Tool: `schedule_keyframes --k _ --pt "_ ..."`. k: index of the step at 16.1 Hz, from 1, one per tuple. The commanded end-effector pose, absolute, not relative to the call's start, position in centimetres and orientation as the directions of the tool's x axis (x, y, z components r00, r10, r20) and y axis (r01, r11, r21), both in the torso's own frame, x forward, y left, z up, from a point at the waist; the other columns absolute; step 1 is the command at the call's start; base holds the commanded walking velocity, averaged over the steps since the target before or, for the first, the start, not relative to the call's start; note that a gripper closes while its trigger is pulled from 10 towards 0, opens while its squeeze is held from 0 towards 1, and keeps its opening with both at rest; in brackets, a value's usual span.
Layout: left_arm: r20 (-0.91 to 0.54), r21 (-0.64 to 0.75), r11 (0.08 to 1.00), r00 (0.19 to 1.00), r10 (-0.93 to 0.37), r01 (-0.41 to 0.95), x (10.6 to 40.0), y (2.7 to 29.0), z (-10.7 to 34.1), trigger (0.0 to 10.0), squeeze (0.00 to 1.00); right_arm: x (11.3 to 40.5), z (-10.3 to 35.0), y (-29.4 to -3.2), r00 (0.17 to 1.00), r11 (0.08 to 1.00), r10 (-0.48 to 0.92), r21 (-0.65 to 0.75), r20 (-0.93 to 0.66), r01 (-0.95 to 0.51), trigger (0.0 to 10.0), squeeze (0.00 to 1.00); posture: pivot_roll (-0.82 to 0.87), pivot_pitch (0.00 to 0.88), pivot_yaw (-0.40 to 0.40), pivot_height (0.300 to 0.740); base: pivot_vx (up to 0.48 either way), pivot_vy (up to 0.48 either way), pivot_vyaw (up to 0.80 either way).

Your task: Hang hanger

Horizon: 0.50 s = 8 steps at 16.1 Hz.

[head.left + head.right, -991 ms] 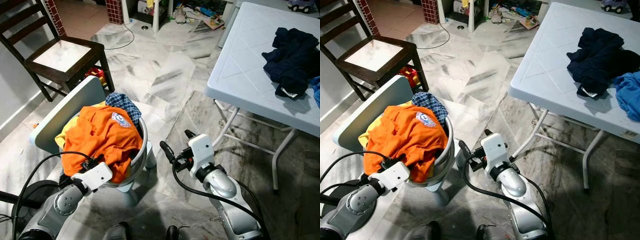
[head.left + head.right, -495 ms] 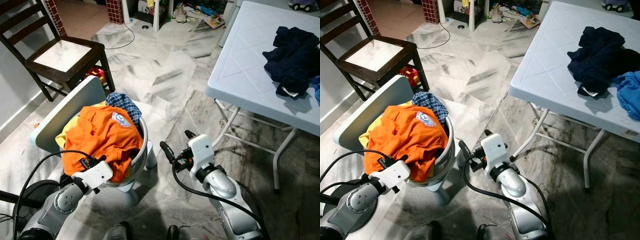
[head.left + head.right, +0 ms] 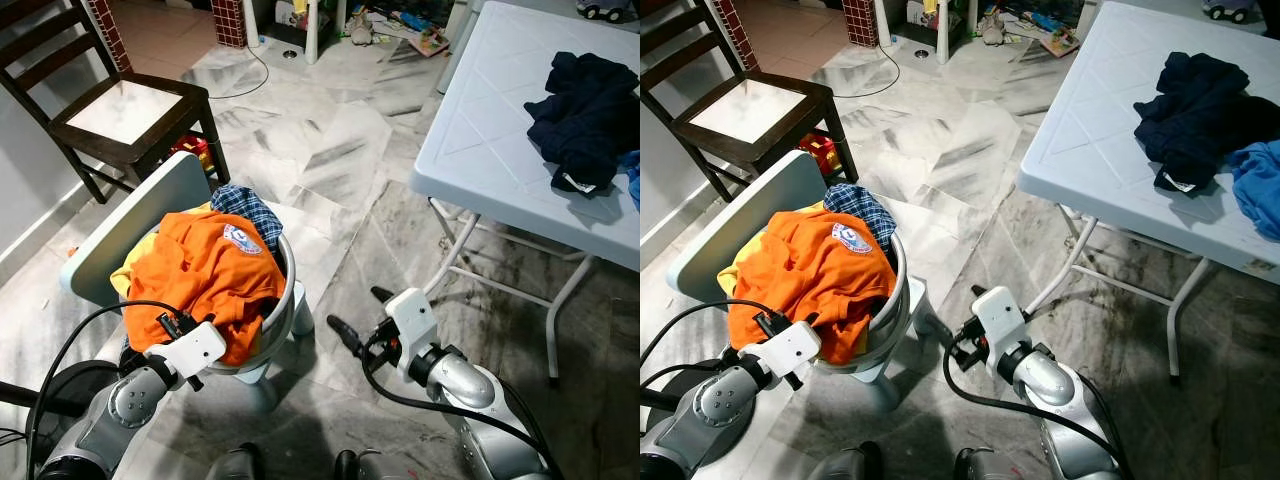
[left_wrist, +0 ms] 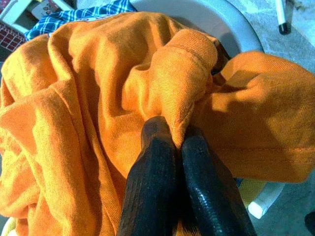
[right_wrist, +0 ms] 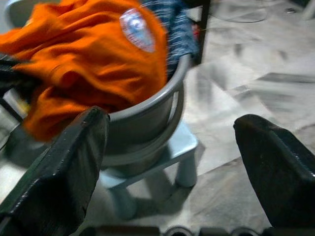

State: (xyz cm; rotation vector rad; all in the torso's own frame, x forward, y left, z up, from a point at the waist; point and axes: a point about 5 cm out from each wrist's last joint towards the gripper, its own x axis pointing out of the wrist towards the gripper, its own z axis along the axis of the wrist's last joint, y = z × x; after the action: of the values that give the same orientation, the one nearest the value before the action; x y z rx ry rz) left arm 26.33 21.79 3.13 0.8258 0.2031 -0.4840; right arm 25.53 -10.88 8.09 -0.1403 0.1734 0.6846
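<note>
Two black fingers [image 4: 157, 182] pinch a soft, crumpled orange shirt [image 4: 98, 98].

White table [image 3: 480, 130], dark clothes [image 3: 585, 110], possibly blue cloth [image 3: 1255, 185]

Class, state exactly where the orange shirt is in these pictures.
In the eye views the orange shirt lies heaped on top of the grey laundry basket at lower left, beside a blue checked cloth, with the left gripper pinching its fabric.
</note>
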Motion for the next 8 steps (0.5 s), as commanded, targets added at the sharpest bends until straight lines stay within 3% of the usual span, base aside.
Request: schedule_keyframes --k 1,3,6,8 --pt "-0.367 0.638 0.585 0.866 -0.341 0.501 25.9 21.8 2.9 0.0 0.00 25.0 7.8 -10.9 0.739 0.746 0.635 -0.068 -0.225 -0.662 10.0 0.00 -0.02 0.186 -0.009 0.740 0.000 0.000 0.00" --pt "-0.334 0.596 0.652 0.883 -0.330 0.469 26.1 22.0 3.6 0.0 0.00 25.0 7.7 -11.1 0.726 0.731 0.644 -0.087 -0.242 -0.677 10.0 0.00 -0.02 0.184 -0.014 0.740 0.000 0.000 0.00" --pt "-0.166 0.467 0.783 0.910 -0.380 0.412 26.9 21.1 6.9 0.0 0.00 25.0 7.4 -11.1 0.713 0.714 0.651 -0.111 -0.261 -0.692 10.0 0.00 -0.01 0.181 -0.019 0.740 0.000 0.000 0.00" --pt "0.017 0.153 0.927 0.937 -0.349 0.343 27.4 20.4 9.9 0.0 0.00 25.1 7.3 -10.7 0.704 0.703 0.659 -0.117 -0.265 -0.702 10.0 0.00 0.00 0.174 -0.025 0.740 0.000 0.000 0.00"
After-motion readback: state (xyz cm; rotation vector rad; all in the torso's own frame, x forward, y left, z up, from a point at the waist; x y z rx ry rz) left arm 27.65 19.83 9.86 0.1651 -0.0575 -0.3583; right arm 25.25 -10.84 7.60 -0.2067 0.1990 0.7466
